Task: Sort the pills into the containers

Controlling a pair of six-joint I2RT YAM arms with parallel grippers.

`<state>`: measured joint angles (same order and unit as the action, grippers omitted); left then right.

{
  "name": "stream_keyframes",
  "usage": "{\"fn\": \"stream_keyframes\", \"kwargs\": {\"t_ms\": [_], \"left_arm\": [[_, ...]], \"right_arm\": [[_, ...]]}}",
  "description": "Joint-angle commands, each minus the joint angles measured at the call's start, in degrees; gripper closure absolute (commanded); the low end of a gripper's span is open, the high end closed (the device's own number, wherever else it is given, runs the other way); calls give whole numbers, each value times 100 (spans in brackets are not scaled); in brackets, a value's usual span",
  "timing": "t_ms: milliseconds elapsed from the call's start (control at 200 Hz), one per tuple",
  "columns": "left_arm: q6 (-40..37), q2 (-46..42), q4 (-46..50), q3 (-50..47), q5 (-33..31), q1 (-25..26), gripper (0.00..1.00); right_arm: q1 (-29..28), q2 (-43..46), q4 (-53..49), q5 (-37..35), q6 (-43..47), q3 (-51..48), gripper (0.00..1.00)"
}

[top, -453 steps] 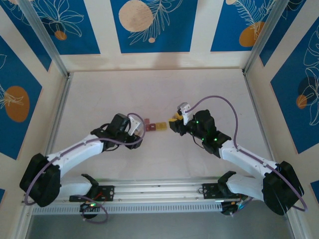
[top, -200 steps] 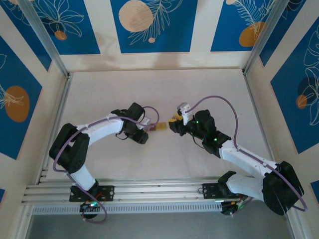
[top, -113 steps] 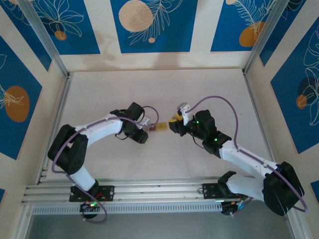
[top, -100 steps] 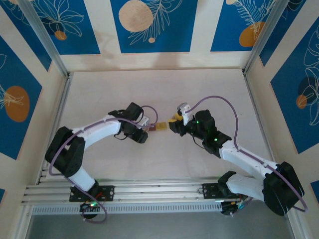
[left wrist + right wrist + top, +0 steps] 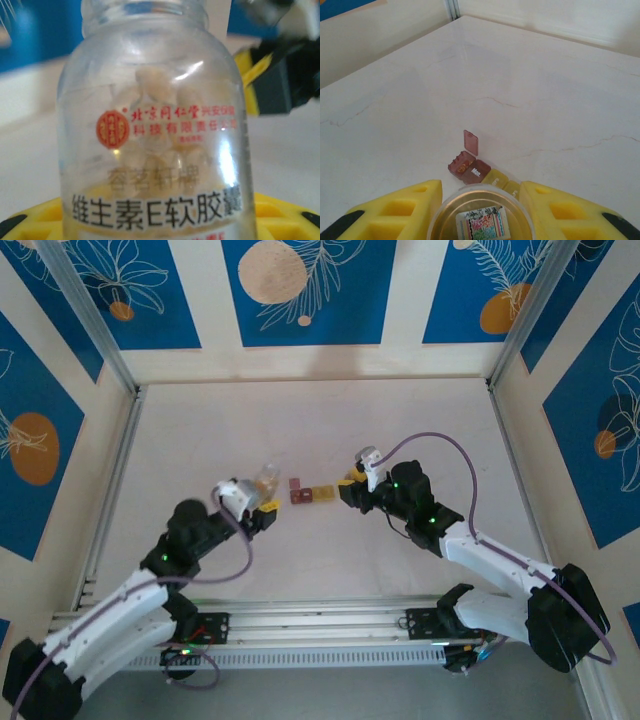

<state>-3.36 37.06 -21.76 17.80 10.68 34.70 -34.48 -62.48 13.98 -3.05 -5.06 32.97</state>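
Left pincer is closed on a clear glass bottle of pale capsules, gripped low on its body. The right pincer is clamped on a round clear vessel with a printed label inside. Between the 2 lie the containers on the table, a short row whose long axis runs left to right. Its dark red end points toward the bottle and its yellow end sits just beside the right pincer, which looks the nearer. To pour, I judge the bottle must go right and tip over the dark red box. The right wrist view adds what the top view cannot: that box's lid is flipped up, with something small and orange inside.
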Motion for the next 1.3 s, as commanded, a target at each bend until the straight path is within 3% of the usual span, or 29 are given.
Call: {"fn": "stream_keyframes", "kwargs": {"t_ms": [0, 160, 390, 550, 920, 1295], "left_arm": [[-540, -278, -2161, -257, -22, 0, 100], [-369, -15, -1895, -57, -321, 1, 100], [-73, 560, 1407, 1023, -1159, -8, 100], [262, 1171, 3175, 1611, -553, -18, 100], [1106, 3401, 3899, 2195, 751, -95, 100], [1046, 4465, 3925, 2593, 866, -241, 100]], "right_arm": [[29, -75, 167, -81, 12, -7, 100], [29, -158, 168, -72, 14, 6, 100], [35, -107, 135, -86, 23, 9, 100], [31, -69, 88, -47, -3, 34, 100], [31, -3, 79, -15, -37, 17, 100], [38, 25, 70, -11, -39, 21, 100]]}}
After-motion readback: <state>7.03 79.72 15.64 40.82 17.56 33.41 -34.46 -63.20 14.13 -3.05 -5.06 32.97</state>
